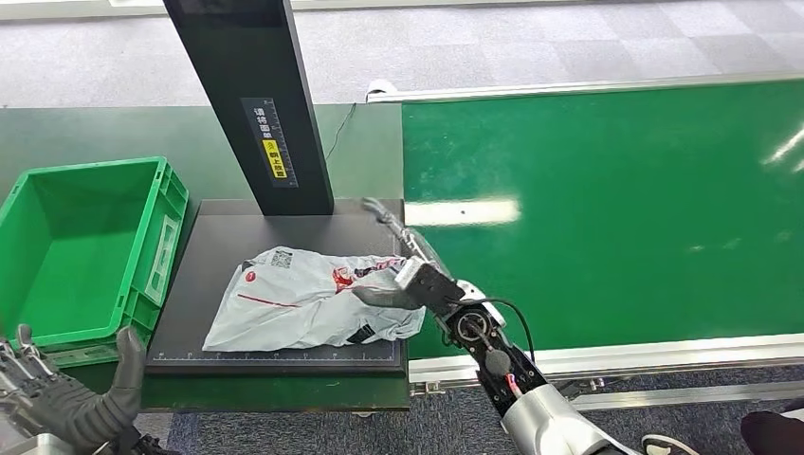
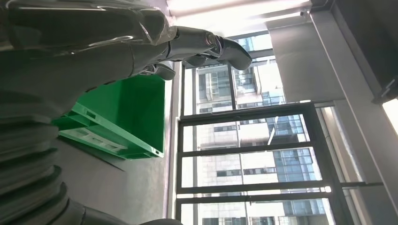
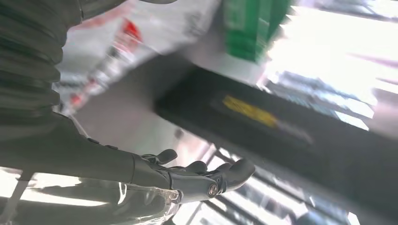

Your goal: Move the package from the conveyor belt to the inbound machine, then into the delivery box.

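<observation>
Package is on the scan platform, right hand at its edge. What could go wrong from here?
1. The package is a limp, wrinkled bag; the right hand touches only its edge, so a pick there may slip or drag.
2. The bag's near corner lies at the black platform rim; a pull could slide it off.
3. The black post stands close behind the hand, so a high lift toward the green box may hit it.

Showing one white package (image 1: 308,299) lying on one black scanner platform (image 1: 204,284), one green crate (image 1: 81,248), one green conveyor belt (image 1: 616,209), one black post (image 1: 251,95), two robot hands: left hand (image 1: 81,403), right hand (image 1: 398,275)
</observation>
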Tool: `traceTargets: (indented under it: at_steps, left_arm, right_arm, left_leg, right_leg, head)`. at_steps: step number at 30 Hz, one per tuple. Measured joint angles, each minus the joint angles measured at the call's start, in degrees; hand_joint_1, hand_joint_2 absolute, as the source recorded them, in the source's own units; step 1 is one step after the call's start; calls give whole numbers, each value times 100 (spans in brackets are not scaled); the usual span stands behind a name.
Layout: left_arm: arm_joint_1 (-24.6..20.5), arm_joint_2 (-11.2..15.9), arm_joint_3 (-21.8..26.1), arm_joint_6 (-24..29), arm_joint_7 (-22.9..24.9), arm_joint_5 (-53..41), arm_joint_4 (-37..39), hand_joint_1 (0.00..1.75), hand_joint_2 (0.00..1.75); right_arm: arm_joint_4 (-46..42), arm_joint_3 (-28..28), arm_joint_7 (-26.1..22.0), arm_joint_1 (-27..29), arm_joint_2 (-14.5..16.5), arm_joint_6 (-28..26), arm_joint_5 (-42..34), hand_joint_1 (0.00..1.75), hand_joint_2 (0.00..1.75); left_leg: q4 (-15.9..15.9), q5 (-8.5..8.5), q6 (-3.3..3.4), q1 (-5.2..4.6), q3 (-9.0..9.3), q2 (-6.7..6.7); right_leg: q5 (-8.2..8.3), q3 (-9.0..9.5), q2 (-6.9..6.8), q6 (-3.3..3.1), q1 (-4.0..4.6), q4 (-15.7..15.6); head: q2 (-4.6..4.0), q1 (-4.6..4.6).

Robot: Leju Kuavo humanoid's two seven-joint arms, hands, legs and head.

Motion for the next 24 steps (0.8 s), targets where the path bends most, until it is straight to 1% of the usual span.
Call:
traceTargets:
  at_steps: [2,4,6,9,13,17,21,24]
  left_arm:
    - [-29,-1,-51,-228,193,-534,230,0,175]
    - [-81,-7,-133,-523,484,-1253,541,0,175]
    - [-130,-14,-212,-651,680,-1595,718,0,175]
    - [-173,-43,-369,-900,1078,-2133,941,0,175]
    - [-290,-61,-616,-1307,1593,-2764,1268,0,175]
    - [-535,-101,-819,-1617,1997,-3289,1836,0,175]
    - [-902,-148,-905,-1713,2140,-3453,2562,0,175]
    - [-1210,-178,-897,-1779,2168,-3486,3055,0,175]
  right_arm:
    - [-882,-280,-7,342,31,19,-823,0,175]
    - [-1985,-757,-12,786,123,153,-1834,0,175]
    - [-2463,-1134,-12,1023,244,335,-2143,0,175]
    - [-2950,-1582,-12,1333,441,522,-2329,0,175]
    - [-3146,-1925,-12,1583,627,648,-2388,0,175]
    - [-3129,-2133,-11,1652,737,786,-2419,0,175]
    - [-2925,-2222,-3,1641,827,838,-2401,0,175]
    - [-2652,-2250,40,1616,908,709,-2363,0,175]
  left_leg:
    - [0,-1,1,-1,0,0]
    - [0,-2,1,-3,0,1]
    - [0,-2,1,-7,1,1]
    - [-1,-2,1,-9,1,2]
    - [-1,-2,1,-9,2,2]
    - [-1,-2,1,-9,2,2]
    - [-1,-1,1,-8,2,2]
    - [-1,0,0,-8,2,1]
  right_leg:
    - [0,0,0,0,-1,-1]
    - [-1,1,0,0,-3,-2]
    - [-1,2,0,0,-4,-2]
    - [-1,2,1,0,-4,-2]
    - [-1,1,1,0,-4,-2]
    - [0,3,1,0,-4,-2]
    - [1,3,1,-1,-4,-1]
    - [2,3,1,-1,-3,0]
  head:
    - [0,1]
    - [1,1]
    - [1,1]
    - [1,0]
    - [1,-1]
    - [0,0]
    - [0,-1]
    - [0,-1]
